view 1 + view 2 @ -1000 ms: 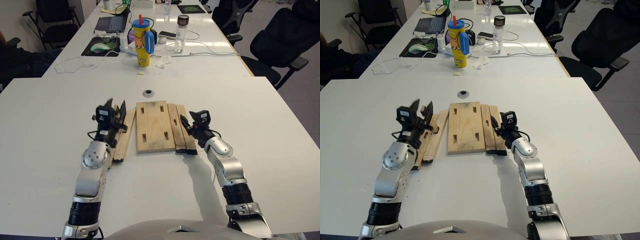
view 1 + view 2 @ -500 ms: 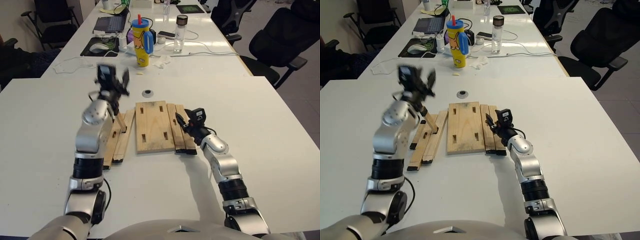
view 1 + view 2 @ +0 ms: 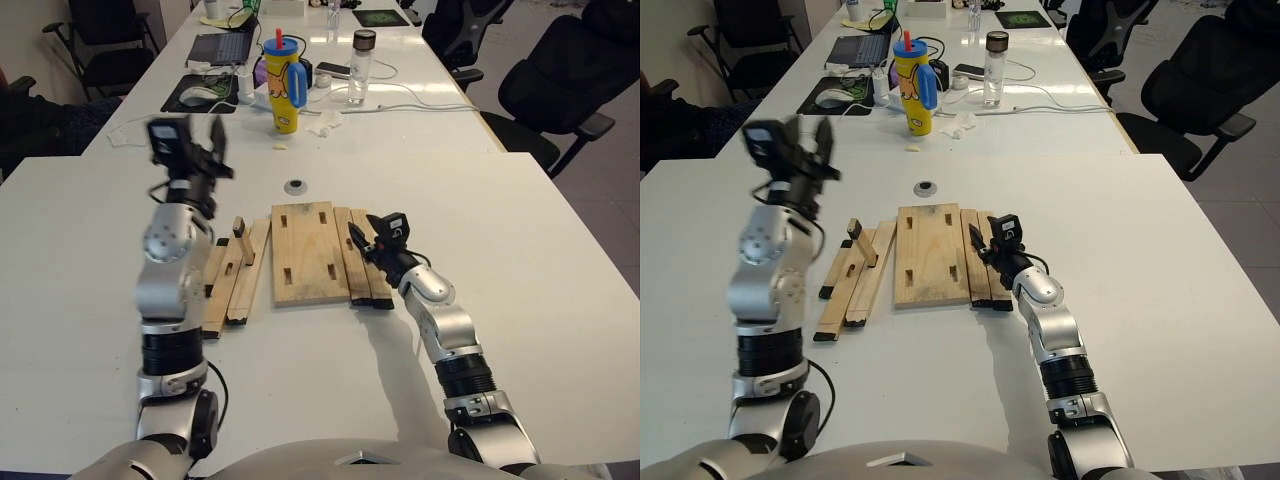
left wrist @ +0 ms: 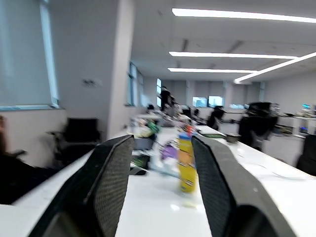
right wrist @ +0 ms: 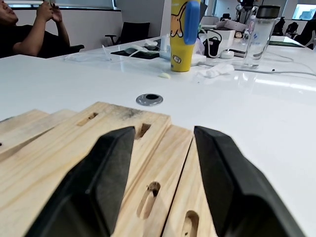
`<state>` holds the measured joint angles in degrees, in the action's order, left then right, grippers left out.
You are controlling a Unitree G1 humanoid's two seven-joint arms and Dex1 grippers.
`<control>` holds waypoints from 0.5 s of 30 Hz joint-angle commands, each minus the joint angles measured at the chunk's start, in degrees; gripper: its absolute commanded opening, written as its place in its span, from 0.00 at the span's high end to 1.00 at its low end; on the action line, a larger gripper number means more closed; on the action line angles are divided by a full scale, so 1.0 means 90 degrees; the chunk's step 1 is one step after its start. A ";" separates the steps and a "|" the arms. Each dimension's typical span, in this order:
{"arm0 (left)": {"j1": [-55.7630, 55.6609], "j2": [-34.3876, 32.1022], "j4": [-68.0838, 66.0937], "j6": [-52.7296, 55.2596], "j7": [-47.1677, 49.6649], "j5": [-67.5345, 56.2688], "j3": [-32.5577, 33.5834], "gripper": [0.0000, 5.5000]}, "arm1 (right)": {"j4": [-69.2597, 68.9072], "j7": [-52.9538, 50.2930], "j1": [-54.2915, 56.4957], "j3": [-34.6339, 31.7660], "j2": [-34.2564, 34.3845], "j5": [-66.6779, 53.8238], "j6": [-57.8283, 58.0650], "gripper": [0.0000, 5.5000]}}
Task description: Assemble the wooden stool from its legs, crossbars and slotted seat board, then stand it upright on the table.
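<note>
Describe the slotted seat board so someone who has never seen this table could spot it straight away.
On the near white table, straight ahead of the robot, the seat board lies flat between narrow planks on both sides. It is much the widest piece there and has four rectangular slots set in two rows.

Seat board [image 3: 310, 252] lies mid worktop [image 3: 540, 250]. Planks [image 3: 362, 262] touch its right edge, with the right claw [image 5: 162, 143] low over them. More planks [image 3: 228, 285] lie side by side left of the board, a short piece [image 3: 240, 240] standing upright on them. Left claw [image 4: 162, 177] is up in the air, behind and left of those. Grommet [image 3: 294, 186] is just behind the board. Cup [image 3: 284, 85], bottle [image 3: 362, 66] and laptop [image 3: 225, 45] stand on the far worktop [image 3: 430, 128].
</note>
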<state>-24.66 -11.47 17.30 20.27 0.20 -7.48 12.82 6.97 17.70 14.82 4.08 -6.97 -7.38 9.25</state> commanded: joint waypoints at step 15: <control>0.1450 -0.2629 -0.2177 0.1983 -0.4002 -0.0992 -0.0276 0.61 | -0.0684 -0.0299 0.0097 -0.0756 -0.0162 -0.0281 0.0379 0.60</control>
<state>-13.03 -34.02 -2.45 34.17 -35.06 -15.66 11.34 2.06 15.10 15.18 -2.50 -8.06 -9.56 11.73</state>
